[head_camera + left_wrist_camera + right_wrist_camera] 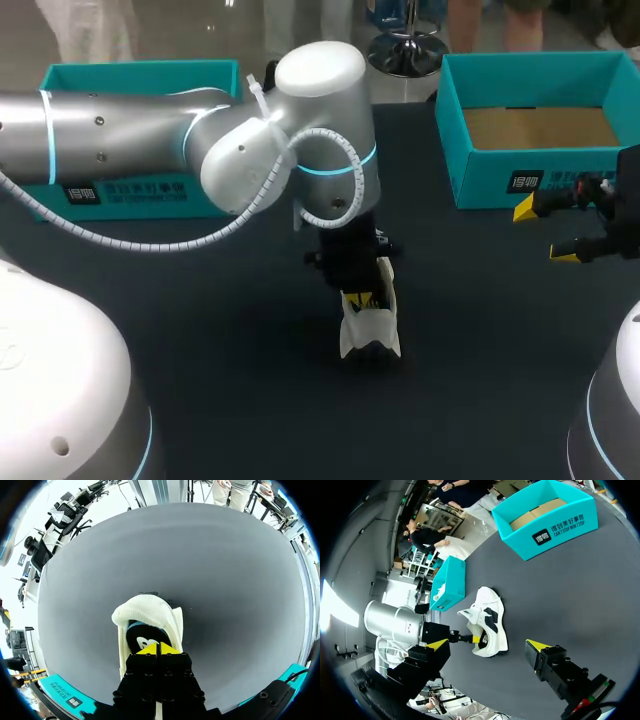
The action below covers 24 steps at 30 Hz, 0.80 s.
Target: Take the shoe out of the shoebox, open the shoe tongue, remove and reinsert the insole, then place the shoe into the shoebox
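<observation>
A white shoe [370, 330] with black patches stands on the dark table near the middle, also seen in the right wrist view as the shoe [492, 612]. My left gripper [365, 292] points down into its opening. In the left wrist view the left gripper [157, 649] is shut, its yellow tips together just above the dark insole [142, 639] inside the white shoe [145, 611]; whether anything thin is pinched I cannot tell. My right gripper [545, 230] hangs open at the table's right side, well apart from the shoe. The right gripper [487, 645] has nothing between its fingers.
The open teal shoebox [455, 130] with a bare cardboard floor stands at the back right, also visible as the shoebox [545, 522]. A second open teal box stands at the back left behind my left arm [150, 135].
</observation>
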Each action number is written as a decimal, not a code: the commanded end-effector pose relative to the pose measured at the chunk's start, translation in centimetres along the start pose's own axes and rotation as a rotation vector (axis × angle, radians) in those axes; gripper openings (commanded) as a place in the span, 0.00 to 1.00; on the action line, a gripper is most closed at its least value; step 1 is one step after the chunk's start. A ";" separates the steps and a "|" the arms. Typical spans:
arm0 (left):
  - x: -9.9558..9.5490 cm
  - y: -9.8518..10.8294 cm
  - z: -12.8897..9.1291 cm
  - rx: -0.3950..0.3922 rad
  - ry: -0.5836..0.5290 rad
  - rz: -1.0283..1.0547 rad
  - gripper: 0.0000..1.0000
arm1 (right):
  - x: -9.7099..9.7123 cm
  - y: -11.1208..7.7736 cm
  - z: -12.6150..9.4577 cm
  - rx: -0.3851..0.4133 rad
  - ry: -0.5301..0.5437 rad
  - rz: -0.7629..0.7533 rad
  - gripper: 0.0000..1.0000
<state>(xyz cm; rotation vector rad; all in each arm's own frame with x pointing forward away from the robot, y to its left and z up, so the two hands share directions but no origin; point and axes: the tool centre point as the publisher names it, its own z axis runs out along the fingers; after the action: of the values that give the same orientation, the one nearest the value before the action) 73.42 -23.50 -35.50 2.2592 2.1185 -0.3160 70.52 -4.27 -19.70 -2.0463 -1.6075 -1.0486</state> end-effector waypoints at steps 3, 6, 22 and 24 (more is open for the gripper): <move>-0.1 -0.4 1.4 0.004 0.003 -0.001 0.00 | 0.0 -0.1 0.0 -0.001 -0.002 0.001 1.00; -0.3 -0.4 1.9 0.003 0.009 -0.004 0.00 | 0.0 -0.1 0.0 -0.001 -0.002 0.001 1.00; -1.1 -0.2 5.8 -0.029 0.013 -0.062 0.00 | 0.0 -0.1 0.0 -0.001 -0.002 0.001 1.00; -1.1 -0.2 5.9 -0.032 0.011 -0.065 0.00 | 0.0 -0.1 0.0 -0.001 -0.002 0.001 1.00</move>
<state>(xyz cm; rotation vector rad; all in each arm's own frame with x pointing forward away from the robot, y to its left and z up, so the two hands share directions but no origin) 72.51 -25.28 -40.58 2.1876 2.1898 -0.2759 70.52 -4.27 -19.71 -2.0463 -1.6074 -1.0486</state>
